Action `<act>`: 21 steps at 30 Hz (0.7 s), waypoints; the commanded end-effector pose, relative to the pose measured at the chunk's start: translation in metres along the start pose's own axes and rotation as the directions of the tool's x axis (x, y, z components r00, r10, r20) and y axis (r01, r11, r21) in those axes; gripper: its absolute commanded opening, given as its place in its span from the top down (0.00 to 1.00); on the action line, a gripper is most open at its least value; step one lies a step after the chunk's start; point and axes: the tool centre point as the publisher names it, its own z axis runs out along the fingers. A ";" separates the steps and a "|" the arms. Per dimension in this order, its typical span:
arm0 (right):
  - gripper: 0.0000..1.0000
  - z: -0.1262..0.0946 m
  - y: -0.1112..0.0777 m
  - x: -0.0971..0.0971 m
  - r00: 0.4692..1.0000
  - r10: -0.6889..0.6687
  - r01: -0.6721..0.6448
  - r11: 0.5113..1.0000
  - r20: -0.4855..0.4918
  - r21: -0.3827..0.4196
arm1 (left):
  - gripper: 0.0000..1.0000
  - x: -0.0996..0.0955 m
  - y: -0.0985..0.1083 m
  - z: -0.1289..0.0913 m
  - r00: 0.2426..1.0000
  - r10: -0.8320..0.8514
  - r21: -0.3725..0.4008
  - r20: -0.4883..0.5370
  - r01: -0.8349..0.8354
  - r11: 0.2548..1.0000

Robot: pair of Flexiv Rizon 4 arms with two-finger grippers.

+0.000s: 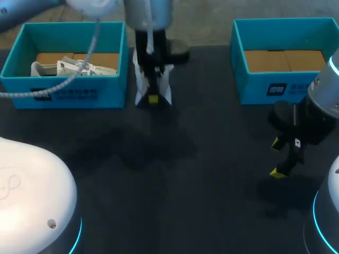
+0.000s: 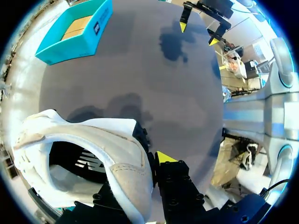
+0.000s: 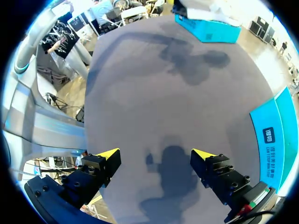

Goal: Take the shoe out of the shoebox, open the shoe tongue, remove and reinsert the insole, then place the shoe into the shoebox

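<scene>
A white shoe (image 1: 142,87) hangs above the table between the two teal shoeboxes, with my left gripper (image 1: 153,98) shut on it from above. In the left wrist view the shoe (image 2: 100,140) shows its open mouth, and the left gripper (image 2: 145,164) pinches its collar wall; one yellow fingertip (image 2: 163,157) shows outside the shoe and the other is hidden inside it. My right gripper (image 1: 280,156) stands open and empty over bare table in front of the right shoebox (image 1: 275,90). Its two fingertips stand wide apart in the right wrist view (image 3: 156,154).
The left shoebox (image 1: 63,98) holds another white shoe (image 1: 69,67). The right shoebox shows only its brown cardboard floor and appears beside the right gripper in its wrist view (image 3: 275,135). Dark table surface (image 1: 175,180) stretches between both arms.
</scene>
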 end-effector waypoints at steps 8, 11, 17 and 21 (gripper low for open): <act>0.00 0.001 -0.001 0.001 1.000 0.001 -0.001 1.000 0.003 0.000 | 1.00 -0.071 0.061 -0.058 0.999 0.033 -0.010 0.013 -0.033 0.999; 0.00 0.001 -0.001 0.001 1.000 0.001 -0.001 1.000 0.003 0.000 | 1.00 -0.092 0.077 -0.063 0.999 0.036 -0.001 0.000 -0.036 0.999; 0.00 0.001 -0.001 0.001 1.000 0.001 -0.001 1.000 0.003 0.000 | 1.00 -0.094 0.079 -0.063 0.999 0.036 0.001 -0.001 -0.036 0.999; 0.00 0.001 -0.001 0.001 1.000 0.001 -0.001 1.000 0.003 0.000 | 1.00 -0.094 0.079 -0.063 0.999 0.036 0.001 -0.001 -0.036 0.999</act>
